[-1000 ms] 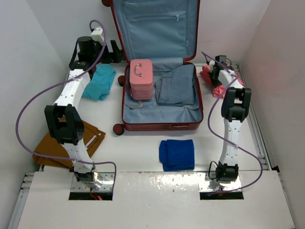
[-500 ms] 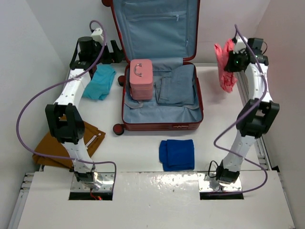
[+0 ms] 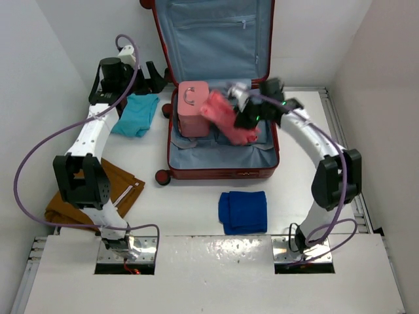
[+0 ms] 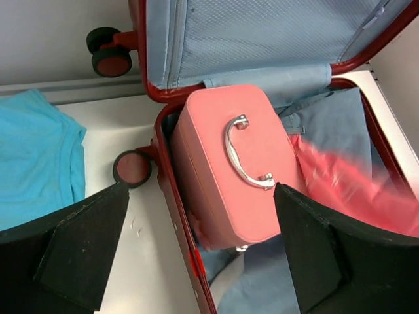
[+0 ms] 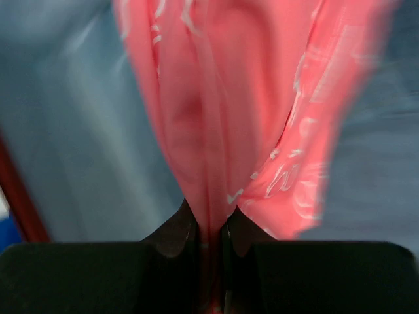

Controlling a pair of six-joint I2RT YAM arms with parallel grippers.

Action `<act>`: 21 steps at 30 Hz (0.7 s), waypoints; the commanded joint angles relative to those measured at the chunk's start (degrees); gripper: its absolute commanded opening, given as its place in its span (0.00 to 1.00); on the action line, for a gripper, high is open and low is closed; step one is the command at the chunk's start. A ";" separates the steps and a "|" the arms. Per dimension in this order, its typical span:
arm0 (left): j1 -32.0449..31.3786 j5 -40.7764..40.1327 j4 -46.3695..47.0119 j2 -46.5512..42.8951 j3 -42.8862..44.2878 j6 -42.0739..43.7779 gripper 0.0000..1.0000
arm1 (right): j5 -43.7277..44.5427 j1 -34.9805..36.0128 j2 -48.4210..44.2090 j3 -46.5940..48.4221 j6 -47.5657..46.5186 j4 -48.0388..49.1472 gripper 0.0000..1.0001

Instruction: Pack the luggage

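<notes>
The dark red suitcase [image 3: 222, 173] lies open on the table, its lid up against the back wall. Inside sit a small pink case [image 3: 194, 108] with a metal handle and a folded grey-blue garment [image 3: 258, 140]. My right gripper [image 3: 247, 112] is shut on a pink patterned cloth [image 3: 226, 121] and holds it hanging over the suitcase's middle; in the right wrist view the cloth [image 5: 222, 111] is pinched between the fingers. My left gripper [image 4: 200, 261] is open and empty, hovering above the suitcase's left rim [image 4: 171, 203] beside the pink case [image 4: 232, 163].
A teal garment [image 3: 135, 112] lies left of the suitcase. A brown folded garment [image 3: 98, 196] lies at the near left. A folded dark blue cloth [image 3: 243, 211] lies in front of the suitcase. White walls close in on both sides.
My right gripper has swung left from the far right corner, carrying the pink cloth over the open suitcase. The left arm shifted slightly.
</notes>
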 commanded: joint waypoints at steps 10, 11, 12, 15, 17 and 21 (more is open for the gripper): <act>3.48 -0.35 2.99 -9.81 -6.15 1.39 0.98 | 4.93 7.81 -5.96 -25.77 -37.72 -0.49 0.00; 4.00 -0.35 2.99 -9.82 -6.16 1.39 0.98 | 7.63 7.72 -6.31 -27.69 -39.04 1.35 0.00; 4.01 -0.35 2.99 -9.82 -6.68 1.39 0.98 | 8.18 7.46 -7.27 -28.06 -39.22 2.32 0.00; 4.01 -0.35 2.46 -9.82 -6.69 1.39 0.98 | 10.73 7.11 -6.67 -25.09 -39.93 -1.09 0.00; 4.01 -0.35 2.46 -9.82 -6.69 1.91 0.98 | 12.22 6.67 -6.58 -22.10 -39.41 -5.20 0.00; 4.01 -0.88 2.46 -10.34 -7.21 2.44 0.98 | 10.74 5.53 -6.84 -15.59 -39.05 -13.02 0.26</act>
